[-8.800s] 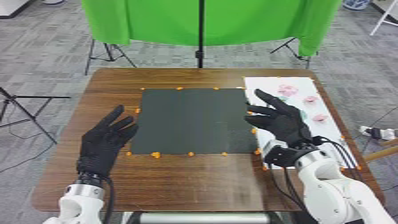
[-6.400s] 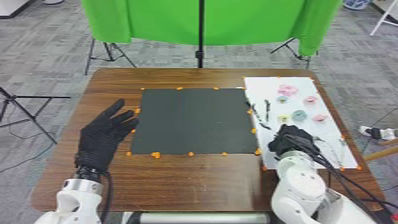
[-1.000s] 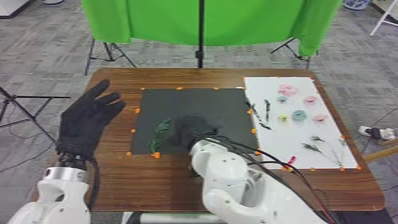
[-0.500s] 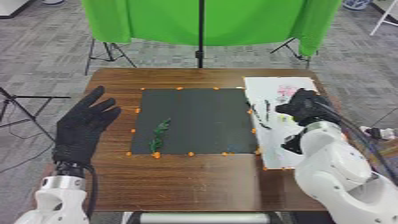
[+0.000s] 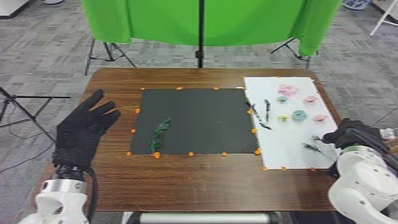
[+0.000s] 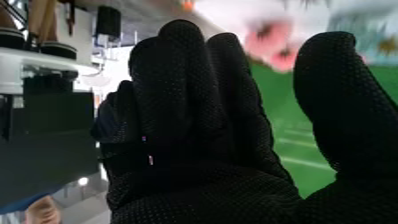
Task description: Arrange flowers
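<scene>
At the right edge of the white sheet (image 5: 293, 155), my right hand (image 5: 353, 134) stands in the head view, above the table's right side. In the right wrist view that hand (image 6: 200, 110) has curled fingers, the thumb apart, and holds nothing. My left hand (image 5: 82, 127) is open left of the dark board (image 5: 202, 120). A green leafy stem (image 5: 160, 135) lies upright on the board's left part. The sheet bears pink flowers (image 5: 287, 90), a teal flower (image 5: 299, 115), a small yellow flower (image 5: 283, 118), dark leafy stems (image 5: 258, 112) and a thin sprig (image 5: 313, 147) beside my right hand.
Orange markers (image 5: 156, 155) line the edges of board and sheet. The brown table (image 5: 178, 182) extends in front of them. Behind it stand a green cloth (image 5: 155, 22) and a black pole (image 5: 201, 40).
My right hand has left the board and swung right, across the sheet to its right edge. The green stem on the board was not there at first. My left hand has barely moved.
</scene>
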Motion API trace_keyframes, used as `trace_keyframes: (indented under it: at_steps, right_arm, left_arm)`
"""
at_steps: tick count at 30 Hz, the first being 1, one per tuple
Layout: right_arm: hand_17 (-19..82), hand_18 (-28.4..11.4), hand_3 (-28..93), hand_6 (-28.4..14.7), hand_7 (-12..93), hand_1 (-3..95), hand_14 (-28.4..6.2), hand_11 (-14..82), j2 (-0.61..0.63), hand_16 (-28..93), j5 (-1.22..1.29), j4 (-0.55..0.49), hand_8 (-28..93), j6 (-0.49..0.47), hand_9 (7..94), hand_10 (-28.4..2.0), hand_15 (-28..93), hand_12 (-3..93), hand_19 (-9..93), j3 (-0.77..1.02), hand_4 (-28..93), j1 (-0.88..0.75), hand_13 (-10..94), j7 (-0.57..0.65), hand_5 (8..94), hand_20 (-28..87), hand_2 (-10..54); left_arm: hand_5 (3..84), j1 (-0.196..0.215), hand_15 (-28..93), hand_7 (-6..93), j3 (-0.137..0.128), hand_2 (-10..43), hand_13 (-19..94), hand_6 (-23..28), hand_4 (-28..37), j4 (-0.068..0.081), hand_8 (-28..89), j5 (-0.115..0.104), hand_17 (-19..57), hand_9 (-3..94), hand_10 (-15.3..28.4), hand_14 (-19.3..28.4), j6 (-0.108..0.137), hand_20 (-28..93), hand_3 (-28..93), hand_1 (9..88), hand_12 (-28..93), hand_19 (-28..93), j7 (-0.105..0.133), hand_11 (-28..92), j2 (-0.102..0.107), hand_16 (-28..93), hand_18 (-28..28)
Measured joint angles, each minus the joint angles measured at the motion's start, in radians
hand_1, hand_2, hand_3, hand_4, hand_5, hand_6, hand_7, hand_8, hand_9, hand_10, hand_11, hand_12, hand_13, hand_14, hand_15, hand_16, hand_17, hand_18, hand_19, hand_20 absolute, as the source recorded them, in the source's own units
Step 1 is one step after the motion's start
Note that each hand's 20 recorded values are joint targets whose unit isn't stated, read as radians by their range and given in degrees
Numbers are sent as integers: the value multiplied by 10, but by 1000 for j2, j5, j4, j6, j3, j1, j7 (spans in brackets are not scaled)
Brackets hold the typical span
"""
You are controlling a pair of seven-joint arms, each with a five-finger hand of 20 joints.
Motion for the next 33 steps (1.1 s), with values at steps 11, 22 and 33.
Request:
trace_keyframes:
  at_steps: [11,22,33]
  right_arm:
    - [324,-265,766,-50,146,393,-168,431,-1,99,-1,34,-118,-63,691,-193,761,165,932,-33,-248,4,649,31,700,406,-84]
    - [426,-250,705,-15,207,531,-120,478,5,140,-40,86,58,-68,847,-132,750,196,932,-169,-283,106,773,45,871,517,-95]
    - [452,-251,724,-29,192,540,-121,485,-14,151,-138,6,86,-22,871,-129,755,198,932,-183,-283,120,795,12,896,564,-95]
  left_arm:
    - [391,-1,573,145,-2,82,292,99,-226,0,-105,2,-76,382,215,284,-1,118,793,264,111,583,-14,281,-17,-98,253]
    - [391,-2,573,145,-1,83,292,100,-225,0,-105,2,-77,382,215,284,-1,120,791,265,111,581,-18,281,-17,-99,253]
    - [391,2,573,146,-5,83,291,99,-225,-1,-105,3,-76,381,215,284,-1,121,790,265,111,581,-20,280,-17,-99,253]
